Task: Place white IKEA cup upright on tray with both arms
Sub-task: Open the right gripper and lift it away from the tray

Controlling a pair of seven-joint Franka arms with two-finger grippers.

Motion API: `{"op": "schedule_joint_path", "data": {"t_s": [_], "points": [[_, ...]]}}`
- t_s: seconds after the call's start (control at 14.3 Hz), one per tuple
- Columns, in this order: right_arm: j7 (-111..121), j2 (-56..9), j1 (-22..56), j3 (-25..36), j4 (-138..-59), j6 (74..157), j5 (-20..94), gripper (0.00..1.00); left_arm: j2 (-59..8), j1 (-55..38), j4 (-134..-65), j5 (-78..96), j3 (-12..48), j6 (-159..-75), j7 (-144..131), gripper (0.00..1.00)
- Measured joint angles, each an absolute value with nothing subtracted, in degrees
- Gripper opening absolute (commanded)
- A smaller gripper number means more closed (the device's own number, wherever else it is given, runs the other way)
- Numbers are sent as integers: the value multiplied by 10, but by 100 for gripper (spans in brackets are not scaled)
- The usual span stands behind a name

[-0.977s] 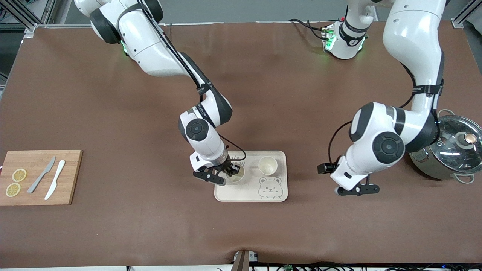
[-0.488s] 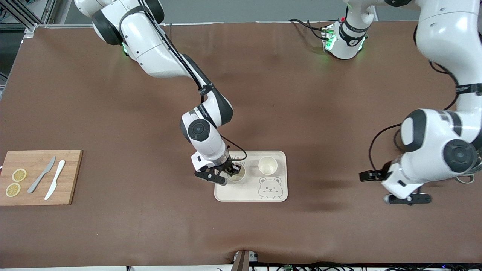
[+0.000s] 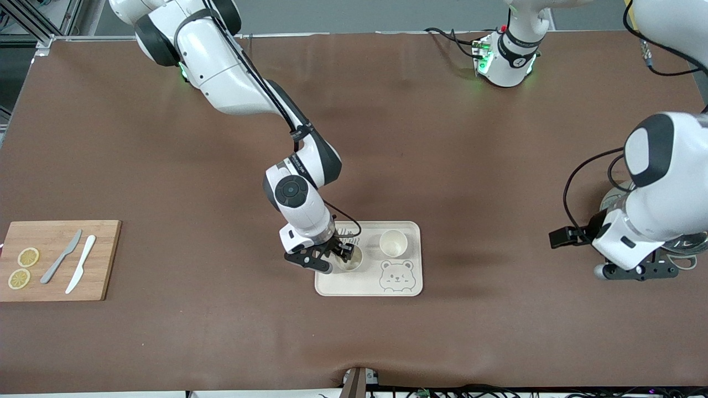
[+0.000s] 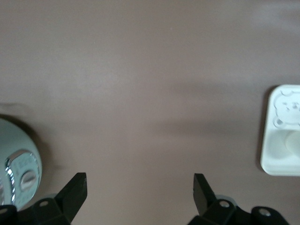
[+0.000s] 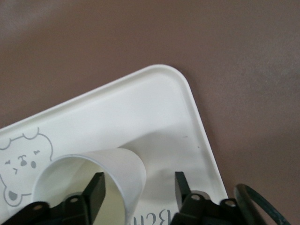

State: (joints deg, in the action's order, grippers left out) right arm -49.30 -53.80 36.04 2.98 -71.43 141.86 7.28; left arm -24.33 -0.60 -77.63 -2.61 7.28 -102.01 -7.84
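Left end effector now farther from tray.

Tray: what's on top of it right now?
The tray carries two upright white cups: one standing free, one with the right pincer open around its wall. The pincer covers part of the lettering.

A brown-covered table carries everything. The cream tray with its bear-face drawing lies near the middle, toward the front camera's edge. Well apart from the tray, at the right arm's end, lies a bamboo cutting board. Well apart from the tray at the left arm's end stands a pale green pot, largely hidden by the left arm.
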Motion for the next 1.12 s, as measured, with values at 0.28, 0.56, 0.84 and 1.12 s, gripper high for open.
{"op": "schedule_joint_path", "data": {"t_s": [0.28,0.56,0.84,1.12], "points": [[-490,-498,350,35,-694,1334,64,100,-194,-47,-776,-25,72,-995,-81,100],[-473,-369,334,37,-681,1124,63,100,-144,-79,-775,-25,38,-967,-58,100],[-419,-183,298,37,-736,949,62,100,-103,-92,-777,-23,-12,-936,14,100],[-295,14,226,39,-908,927,44,100,-99,-93,-786,-22,-13,-930,22,100]]}}
